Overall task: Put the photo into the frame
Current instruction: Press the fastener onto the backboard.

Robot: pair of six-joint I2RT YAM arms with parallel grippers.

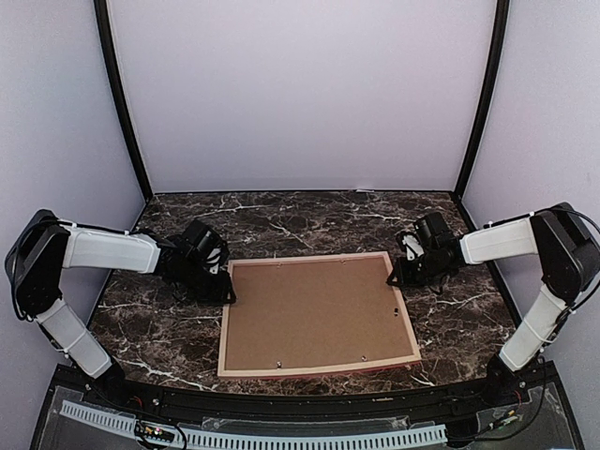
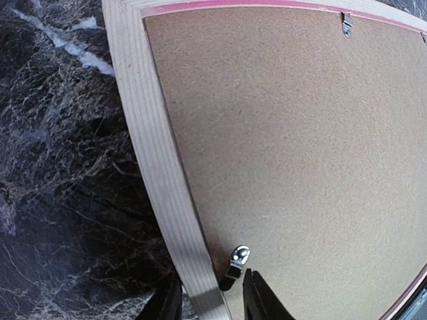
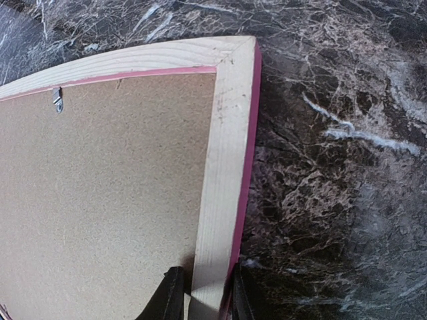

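arms reach inward; right gripper (image 3: 203, 295) pinches frame (image 3: 221, 133); left gripper (image 2: 208, 298) straddles it, grip unclear.

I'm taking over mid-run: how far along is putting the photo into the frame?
Done: unclear. The frame lies face down with the brown backing board seated in it, and no photo shows. In hand: the right gripper pinches the right rail; the left gripper straddles the left rail beside a metal clip, not clamped. Left: unless the photo is already under the board, everything.
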